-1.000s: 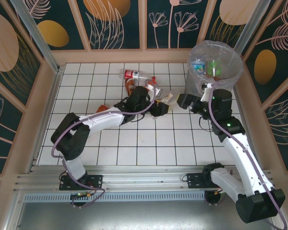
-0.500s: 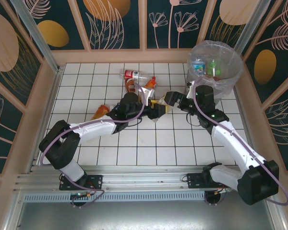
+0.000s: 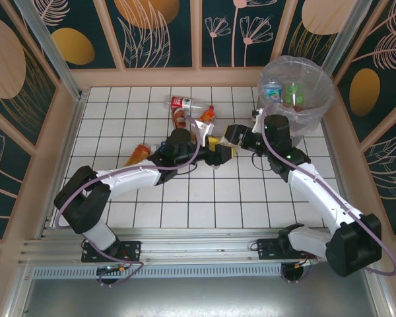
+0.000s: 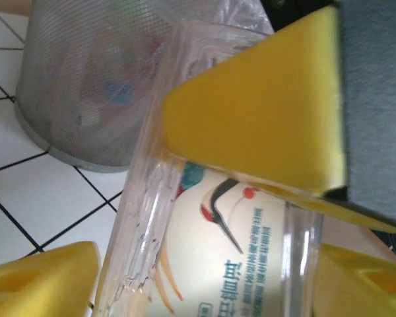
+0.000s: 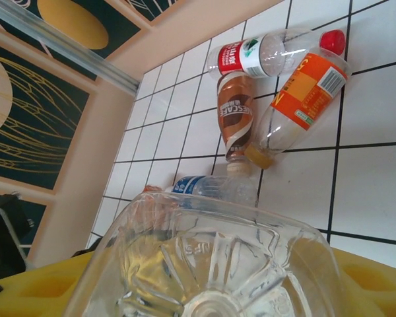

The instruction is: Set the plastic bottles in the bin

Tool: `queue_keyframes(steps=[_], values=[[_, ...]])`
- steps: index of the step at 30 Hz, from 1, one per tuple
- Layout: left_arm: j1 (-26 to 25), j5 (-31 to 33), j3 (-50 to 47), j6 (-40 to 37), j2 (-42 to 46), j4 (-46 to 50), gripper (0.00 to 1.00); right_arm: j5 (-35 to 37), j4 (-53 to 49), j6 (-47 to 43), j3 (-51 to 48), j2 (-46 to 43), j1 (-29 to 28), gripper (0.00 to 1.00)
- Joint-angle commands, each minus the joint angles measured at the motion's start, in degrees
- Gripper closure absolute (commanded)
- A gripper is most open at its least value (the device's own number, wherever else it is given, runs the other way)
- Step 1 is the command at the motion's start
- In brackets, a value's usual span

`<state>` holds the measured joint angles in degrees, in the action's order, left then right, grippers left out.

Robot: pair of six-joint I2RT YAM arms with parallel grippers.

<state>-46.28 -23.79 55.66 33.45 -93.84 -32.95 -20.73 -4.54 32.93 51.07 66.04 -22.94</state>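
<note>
Since a second ago my right arm has shifted a little over the middle of the tiled table (image 3: 185, 198), and the right gripper (image 3: 232, 137) now meets the left gripper (image 3: 214, 152) tip to tip. Right jaws are clamped on the clear bottle (image 4: 218, 251): one yellow pad presses its wall in the left wrist view, and its base faces my right wrist camera. Left jaws look parted, their pads just off the bottle's sides, so I judge the handover done. The bin (image 4: 66, 79) stands just behind the right gripper, toward the far right corner, so the right arm is the nearer one to carry it. Four loose bottles (image 5: 303, 92) lie clustered beyond, on the far tiles.
</note>
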Motion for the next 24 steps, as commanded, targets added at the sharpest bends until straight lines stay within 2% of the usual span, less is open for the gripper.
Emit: queue_keyframes(steps=[1,5,8,15,20,24], values=[[-0.39,-0.95,2.93,-1.39,1.17,-0.2,0.02,2.59,-2.0,-2.94,4.07,-2.25,-0.06,0.41],[-0.39,-0.04,4.23,-6.15,4.43,3.01,0.01,4.74,-4.4,-6.01,7.56,-3.7,0.57,0.41],[-0.38,1.16,6.12,-11.33,6.63,9.6,0.01,6.35,-5.81,-8.83,11.29,-4.82,1.44,0.41],[-0.39,1.96,11.08,-23.18,10.34,26.09,0.01,18.59,-10.03,-18.86,22.62,-6.12,2.88,0.41],[-0.39,5.33,13.13,-26.67,14.1,33.82,0.01,29.17,-10.79,-25.64,29.25,-5.0,5.42,0.41],[-0.39,10.06,13.22,-28.4,17.07,37.61,0.02,35.03,-12.73,-28.82,34.21,-1.09,10.17,0.41]])
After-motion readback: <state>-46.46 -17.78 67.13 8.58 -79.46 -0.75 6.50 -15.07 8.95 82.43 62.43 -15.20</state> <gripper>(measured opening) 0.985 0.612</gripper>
